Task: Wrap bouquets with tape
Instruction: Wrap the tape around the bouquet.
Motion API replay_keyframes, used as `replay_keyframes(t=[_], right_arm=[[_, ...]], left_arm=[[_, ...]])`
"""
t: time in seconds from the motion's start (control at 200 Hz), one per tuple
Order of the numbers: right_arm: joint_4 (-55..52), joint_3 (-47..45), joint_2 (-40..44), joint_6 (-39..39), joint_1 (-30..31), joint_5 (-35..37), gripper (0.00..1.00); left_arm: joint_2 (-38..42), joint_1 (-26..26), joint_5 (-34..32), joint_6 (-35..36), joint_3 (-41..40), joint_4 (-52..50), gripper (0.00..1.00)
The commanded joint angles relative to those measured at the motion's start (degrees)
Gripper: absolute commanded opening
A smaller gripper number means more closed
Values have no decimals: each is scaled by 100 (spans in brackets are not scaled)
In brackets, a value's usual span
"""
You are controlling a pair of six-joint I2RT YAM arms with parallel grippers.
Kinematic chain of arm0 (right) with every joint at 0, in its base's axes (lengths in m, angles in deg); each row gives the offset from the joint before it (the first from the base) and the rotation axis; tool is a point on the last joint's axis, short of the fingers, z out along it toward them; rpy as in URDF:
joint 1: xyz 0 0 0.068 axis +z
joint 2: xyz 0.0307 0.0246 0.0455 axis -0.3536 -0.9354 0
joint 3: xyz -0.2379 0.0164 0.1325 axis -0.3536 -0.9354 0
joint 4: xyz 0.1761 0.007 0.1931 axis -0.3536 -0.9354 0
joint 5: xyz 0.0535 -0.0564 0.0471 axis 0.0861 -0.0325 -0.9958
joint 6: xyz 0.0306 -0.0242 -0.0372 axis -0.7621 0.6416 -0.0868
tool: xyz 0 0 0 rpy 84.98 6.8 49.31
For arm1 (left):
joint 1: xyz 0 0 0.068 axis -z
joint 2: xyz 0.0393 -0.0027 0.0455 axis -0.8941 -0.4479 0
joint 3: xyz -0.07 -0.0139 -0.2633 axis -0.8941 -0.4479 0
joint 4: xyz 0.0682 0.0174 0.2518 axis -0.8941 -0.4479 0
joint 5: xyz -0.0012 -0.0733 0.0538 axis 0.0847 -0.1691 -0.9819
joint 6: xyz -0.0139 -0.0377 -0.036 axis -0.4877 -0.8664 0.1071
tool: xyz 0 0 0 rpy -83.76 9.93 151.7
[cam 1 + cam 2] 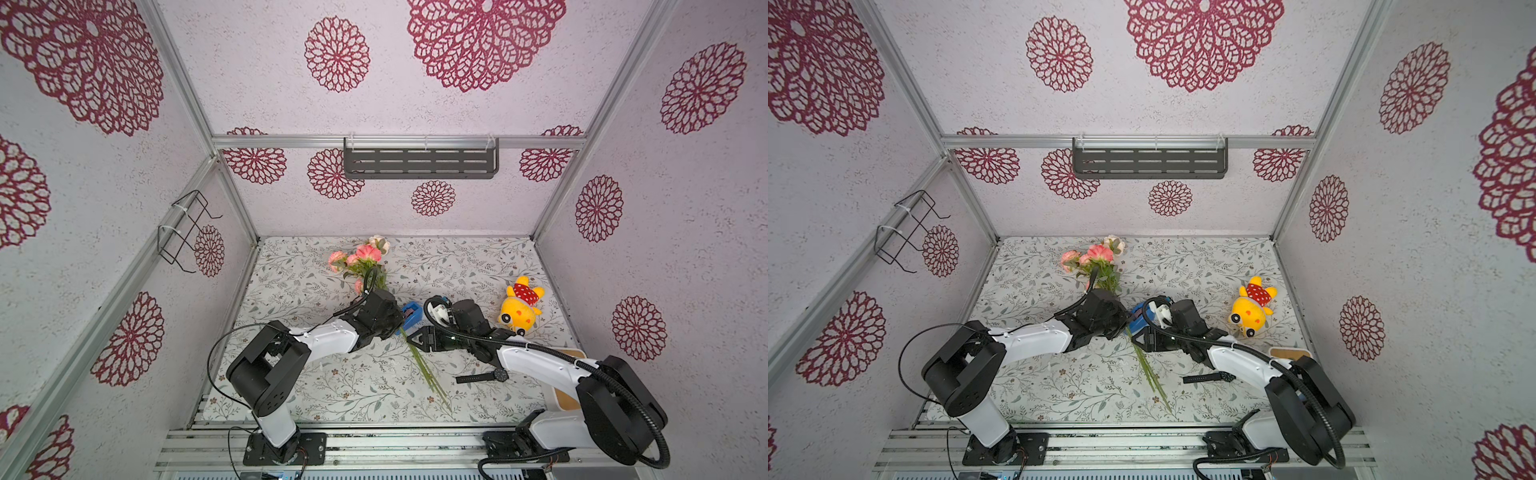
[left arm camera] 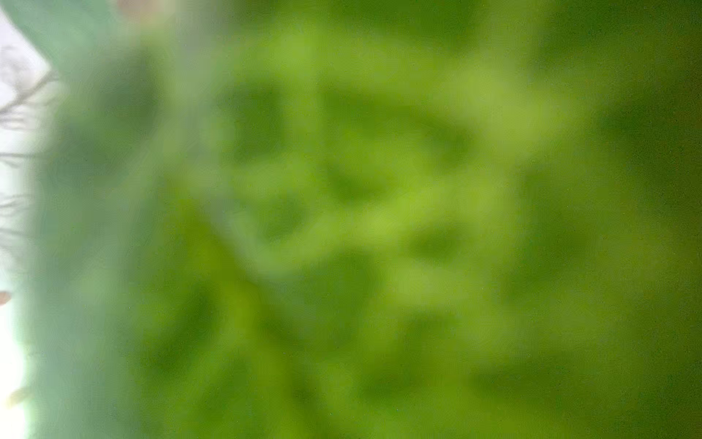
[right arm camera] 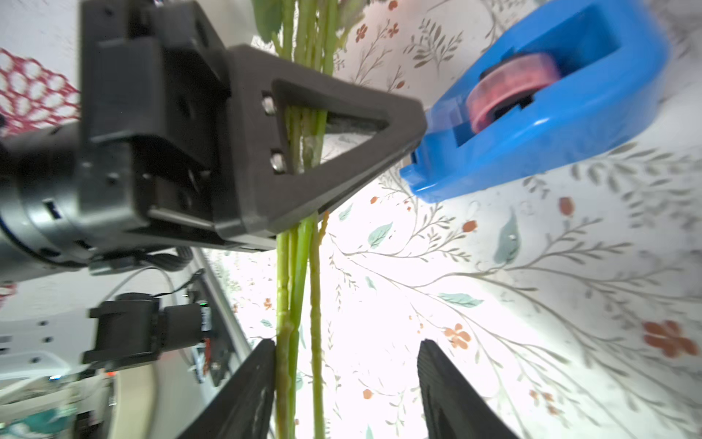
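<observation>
The left pincer [image 3: 402,129] grips the bouquet stems [image 3: 300,285] beside the blue tape dispenser [image 3: 532,125] while the right pincer [image 3: 345,344] stands wide.

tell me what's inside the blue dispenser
A tape roll with a pinkish-red core sits in the dispenser's well. The walls hide its lower part; the left gripper, shut on the stems, overlaps the nose.
</observation>
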Motion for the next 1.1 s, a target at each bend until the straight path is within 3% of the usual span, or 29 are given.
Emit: replay_keyframes(t=[0.0,0.1,0.165,0.335,0.44,0.505,0.595,0.791,0.961,1.096], right_arm=[[1208,-176,-256,-754,-101,-706,61],[1720,-197,-618,-1037,-132,-943,59],[2004,-219,-779,-1208,-132,-1043,51],[1780,-217,-749,-1015,-132,-951,0],[710,11,-469,-310,-77,-527,0],[-122,255,-263,223,12,-63,0],[-1157,665,-22,921,286,756,0],[-2298,1357,151,1637,1038,2579,0],[-2838,1809,-117,1933,1615,3767,0],[-2991,2067,-319,2009,1970,4405,0]], left_arm=[[123,14,-179,-1,-82,665,0],[212,16,-257,20,-151,778,0],[234,27,-276,29,-191,910,0],[260,27,-293,15,-253,1056,0],[296,23,-335,62,-235,928,2],[320,22,-353,86,-231,824,14],[364,27,-401,77,-227,623,24],[467,36,-506,94,-83,-77,53],[407,59,-438,103,112,-497,52],[273,153,-364,156,377,-868,38]])
